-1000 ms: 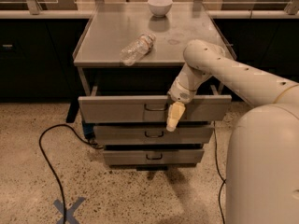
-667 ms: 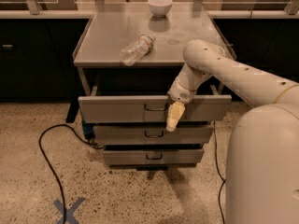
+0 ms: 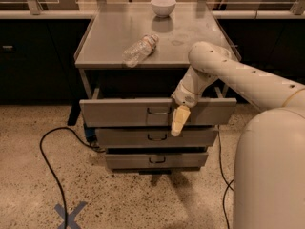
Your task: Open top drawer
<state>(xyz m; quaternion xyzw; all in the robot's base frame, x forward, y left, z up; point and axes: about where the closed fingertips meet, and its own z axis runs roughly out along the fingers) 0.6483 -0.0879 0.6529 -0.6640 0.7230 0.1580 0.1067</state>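
Little has moved in the last second. The pincer [image 3: 177, 122] hangs in nearly the same spot, pointing down over the front of the top drawer [image 3: 119, 112], just right of its handle [image 3: 158, 111]. The top drawer is as far out as it was: it stands forward of the desk [image 3: 109, 37], and the middle drawer [image 3: 124, 137] and bottom drawer [image 3: 133, 160] are set back beneath it. My read is that the pull is done or paused, so the task looks close to finished.

The pincer is fully open and has hold of nothing; I can't tell whether it touches the panel. The drawer's inside is dark under the desk top. My own arm [image 3: 238, 75] covers the drawer's right rear corner. A bottle [image 3: 139, 49] and a bowl [image 3: 163, 6] sit on the desk.
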